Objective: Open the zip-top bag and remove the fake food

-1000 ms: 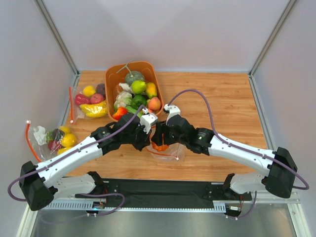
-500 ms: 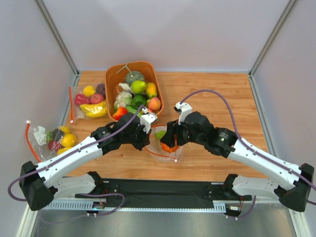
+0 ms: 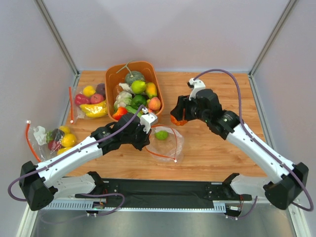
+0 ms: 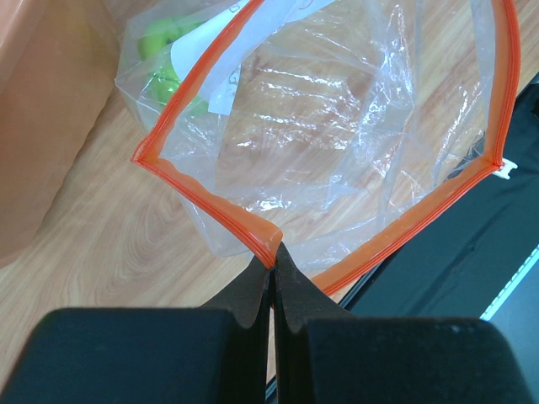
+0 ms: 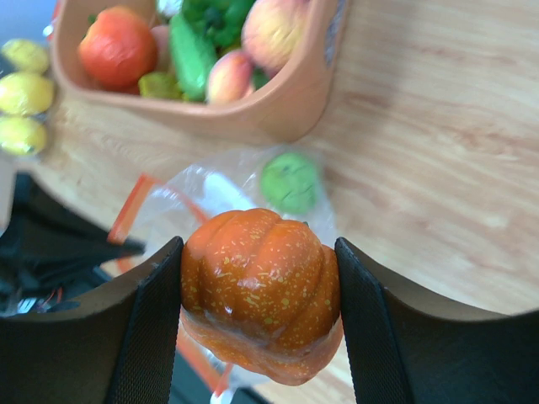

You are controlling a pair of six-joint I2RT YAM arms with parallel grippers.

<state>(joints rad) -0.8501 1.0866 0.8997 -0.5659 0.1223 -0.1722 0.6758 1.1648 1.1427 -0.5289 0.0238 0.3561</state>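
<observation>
The clear zip-top bag [image 3: 165, 145] lies open on the table, its orange zip strip [image 4: 215, 215] spread wide. A green fruit [image 3: 161, 134] still sits inside it, also seen in the left wrist view [image 4: 164, 50] and the right wrist view [image 5: 289, 181]. My left gripper [image 3: 144, 136] is shut on the bag's zip strip at its near rim [image 4: 271, 257]. My right gripper [image 3: 178, 117] is shut on an orange pumpkin-like fruit [image 5: 261, 290] and holds it in the air, up and to the right of the bag.
An orange basket [image 3: 112, 79] full of fake fruit stands at the back, left of the right gripper. A bag with a banana and purple fruit [image 3: 91, 101] and another bag with a white lump [image 3: 52, 138] lie at the left. A black mat [image 3: 163, 187] runs along the near edge.
My right gripper has lifted the orange fruit out of the bag and carried it up and to the right. My left gripper has stayed shut on the bag's rim.
</observation>
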